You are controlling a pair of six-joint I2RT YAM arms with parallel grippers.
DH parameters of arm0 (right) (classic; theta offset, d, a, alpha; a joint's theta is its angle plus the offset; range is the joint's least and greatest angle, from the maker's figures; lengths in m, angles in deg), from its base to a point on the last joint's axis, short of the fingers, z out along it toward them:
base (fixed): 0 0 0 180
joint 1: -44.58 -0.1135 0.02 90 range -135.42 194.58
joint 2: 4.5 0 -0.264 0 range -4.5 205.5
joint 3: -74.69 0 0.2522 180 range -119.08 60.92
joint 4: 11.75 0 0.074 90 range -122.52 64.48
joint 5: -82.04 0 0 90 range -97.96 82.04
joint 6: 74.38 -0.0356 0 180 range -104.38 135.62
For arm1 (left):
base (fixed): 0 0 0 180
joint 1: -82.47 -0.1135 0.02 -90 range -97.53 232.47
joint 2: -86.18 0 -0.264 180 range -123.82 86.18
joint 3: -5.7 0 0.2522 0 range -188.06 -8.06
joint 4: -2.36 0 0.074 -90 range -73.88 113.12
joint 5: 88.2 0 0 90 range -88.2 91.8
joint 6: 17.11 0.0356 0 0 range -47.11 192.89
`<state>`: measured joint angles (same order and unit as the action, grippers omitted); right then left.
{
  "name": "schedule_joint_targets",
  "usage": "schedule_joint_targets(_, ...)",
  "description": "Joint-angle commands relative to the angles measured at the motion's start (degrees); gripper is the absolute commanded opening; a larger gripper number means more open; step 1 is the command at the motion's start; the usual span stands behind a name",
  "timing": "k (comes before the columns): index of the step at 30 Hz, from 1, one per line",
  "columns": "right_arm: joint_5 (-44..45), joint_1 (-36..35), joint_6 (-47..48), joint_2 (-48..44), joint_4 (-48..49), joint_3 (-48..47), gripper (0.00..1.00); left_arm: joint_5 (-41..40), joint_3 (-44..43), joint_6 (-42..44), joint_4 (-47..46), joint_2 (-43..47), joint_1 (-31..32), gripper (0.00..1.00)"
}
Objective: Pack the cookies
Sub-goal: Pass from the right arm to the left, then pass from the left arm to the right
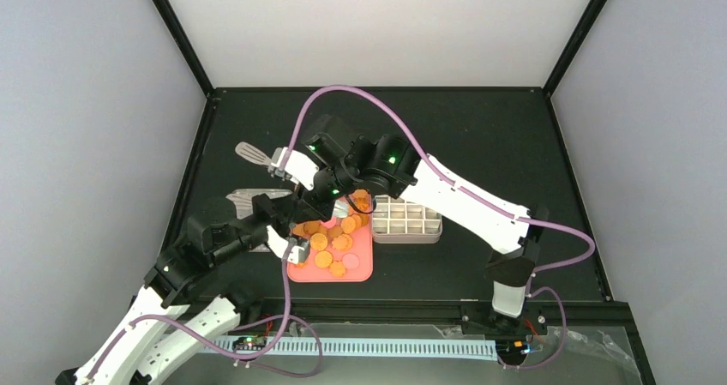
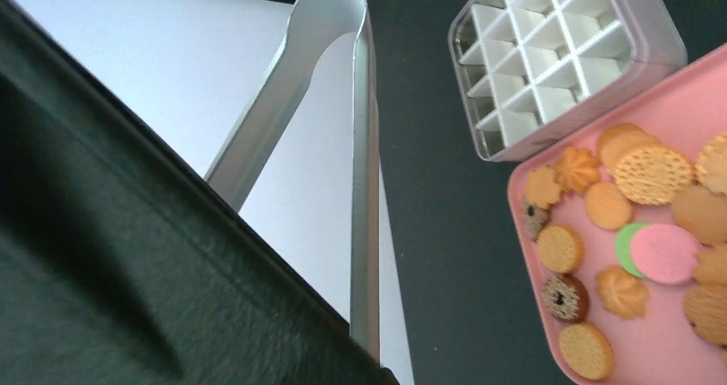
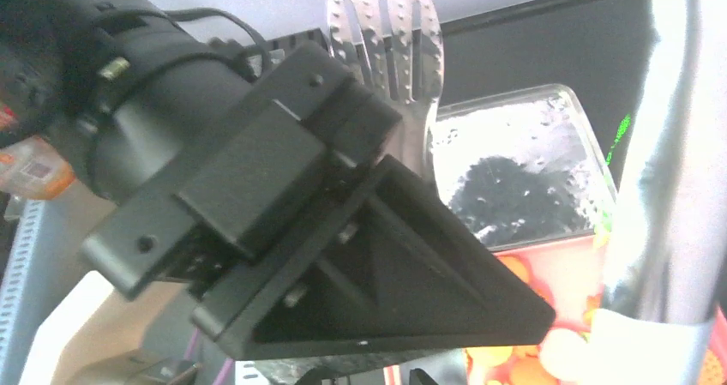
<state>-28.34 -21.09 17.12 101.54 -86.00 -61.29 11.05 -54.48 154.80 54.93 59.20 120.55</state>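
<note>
fingers (image 2: 129,273) of the left gripper (image 1: 296,249) are squeezed shut, and they seem to hold the long shiny metal tongs (image 2: 364,188) that stick out past them. the right gripper (image 1: 281,164) is close by, and it is holding a slotted metal tool.

the big black table (image 1: 480,128) has the flat pink plastic tray (image 2: 660,351) near its middle. just beside the tray sits the white square tin with little boxes inside (image 2: 600,46), and every box i can see has nothing in it. the small round and flower-shaped cookies (image 2: 651,175), mostly golden with a few brown, two pink and one green, all lie on the tray.

i think the job right now is getting a good hold on the tongs. the left arm should grip them tight and straight so they do not slip. the other arm should back off slowly so the two do not bump. then pick a cookie at the edge of the pile, pinch it softly so it does not crack, and drop it in one box.
</note>
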Motion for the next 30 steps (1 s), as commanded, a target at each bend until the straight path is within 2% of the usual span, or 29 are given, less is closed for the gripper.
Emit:
schedule_joint_targets(1,-0.6,1.1,-2.7,-2.9,3.2,0.7,0.37,1.2,-1.1,-1.3,-11.9,0.9,0.5,0.02)
schedule_joint_targets(2,-0.5,1.4,-3.6,-3.7,4.1,0.9,0.42,0.7,-1.1,-2.4,-12.7,0.7,0.4,0.02)
schedule_joint_targets(6,-0.1,3.2,-6.6,-8.3,9.6,4.3,0.50,-0.3,-1.5,-8.1,-16.4,0.0,0.5,0.02)
schedule_joint_targets(8,1.8,4.0,-8.0,-11.7,13.7,7.6,0.70,-0.3,-2.5,-12.5,-16.9,-1.0,0.5,0.02)
schedule_joint_targets(9,2.5,4.3,-8.3,-13.7,16.0,9.6,0.74,-0.2,-3.8,-15.0,-16.2,-1.8,0.5,0.02)
schedule_joint_targets(12,3.9,5.2,-8.9,-20.6,24.1,17.3,0.86,1.2,-9.1,-25.9,-12.2,-5.2,0.5,0.02)
schedule_joint_targets(15,3.9,5.9,-7.9,-26.6,29.3,23.6,0.93,7.0,-16.1,-39.0,-5.4,-9.2,0.4,0.02)
schedule_joint_targets(20,4.2,6.3,-4.9,-36.0,34.7,33.5,1.00,19.8,-24.0,-59.0,2.1,-16.5,0.4,0.02)
schedule_joint_targets(23,3.5,7.5,-5.7,-42.1,39.2,40.3,1.00,26.6,-25.7,-68.5,1.3,-19.3,0.4,0.02)
schedule_joint_targets(27,-3.0,11.3,-9.4,-47.7,47.6,48.0,1.00,32.6,-27.1,-76.8,-0.4,-22.6,0.4,0.02)
schedule_joint_targets(30,-5.9,11.6,-10.0,-48.4,50.9,49.5,1.00,36.1,-27.7,-80.9,-1.3,-24.1,0.4,0.01)
